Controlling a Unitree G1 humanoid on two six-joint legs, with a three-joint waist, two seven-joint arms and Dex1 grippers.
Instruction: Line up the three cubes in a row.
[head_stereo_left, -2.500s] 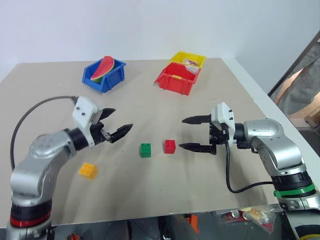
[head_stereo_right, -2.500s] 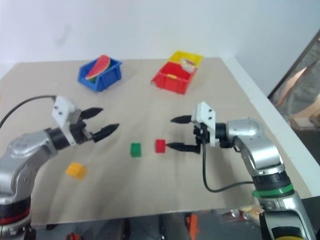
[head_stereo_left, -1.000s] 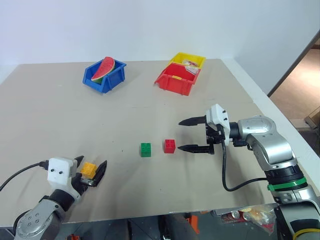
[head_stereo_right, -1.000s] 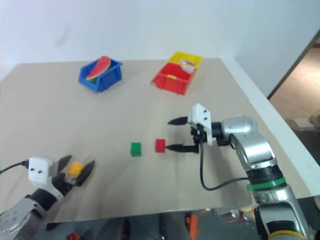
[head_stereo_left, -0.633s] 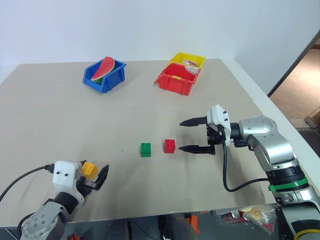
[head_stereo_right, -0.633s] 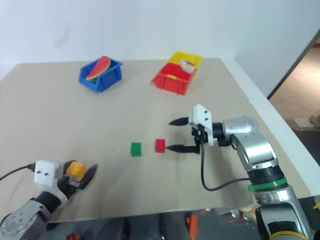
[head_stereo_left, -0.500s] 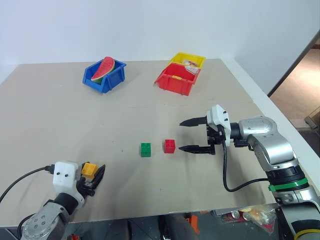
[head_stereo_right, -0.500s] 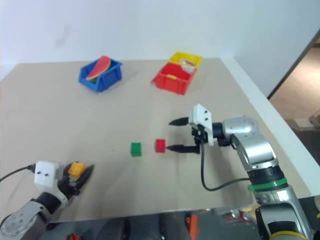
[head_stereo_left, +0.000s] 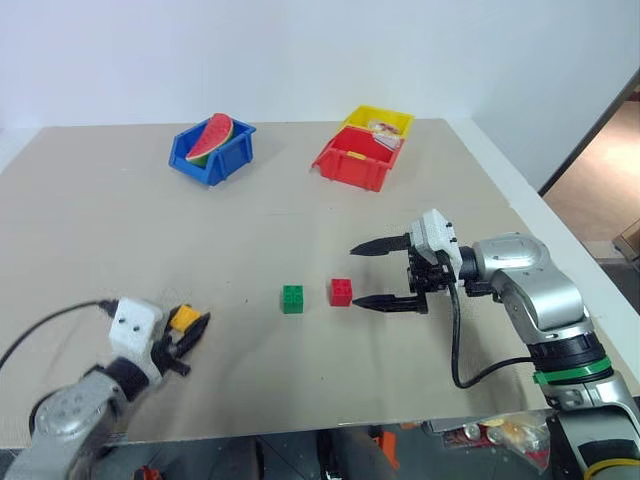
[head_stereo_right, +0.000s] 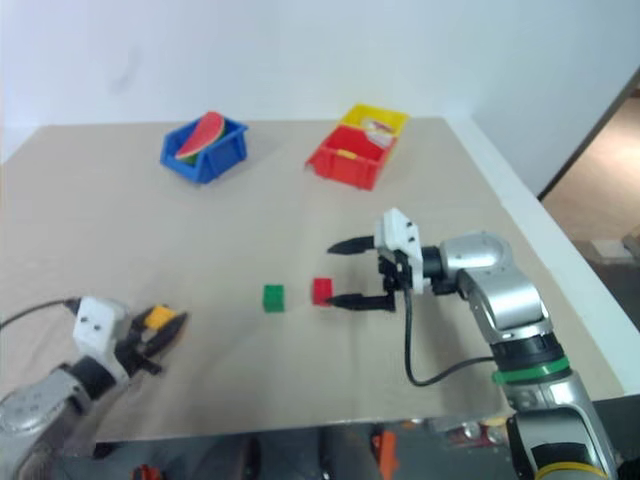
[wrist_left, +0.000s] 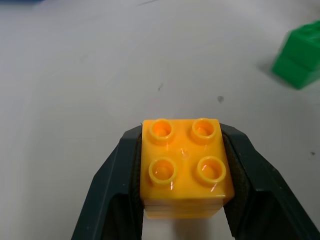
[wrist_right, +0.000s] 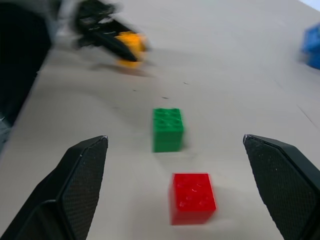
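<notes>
Yellow cube (wrist_left: 182, 167) is now sitting clamped in the left claw (head_stereo_left: 186, 330), freshly closed near the tabletop's front-left edge; right claw (head_stereo_left: 385, 272) is idling apart beside the red cube (head_stereo_left: 341, 291) and green cube (head_stereo_left: 292, 298).

Left gripper (head_stereo_left: 188, 331) holds the yellow cube (head_stereo_left: 184, 318).
Green cube (head_stereo_left: 292, 299) and red cube (head_stereo_left: 341, 292) sit side by side on the worktop (head_stereo_left: 300, 210).

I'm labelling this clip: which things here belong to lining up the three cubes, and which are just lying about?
Part of the job: yellow-orange cube held in the left gripper; green cube; red cube.

Lying about: blue bin with a watermelon slice; red bin; yellow bin.
</notes>
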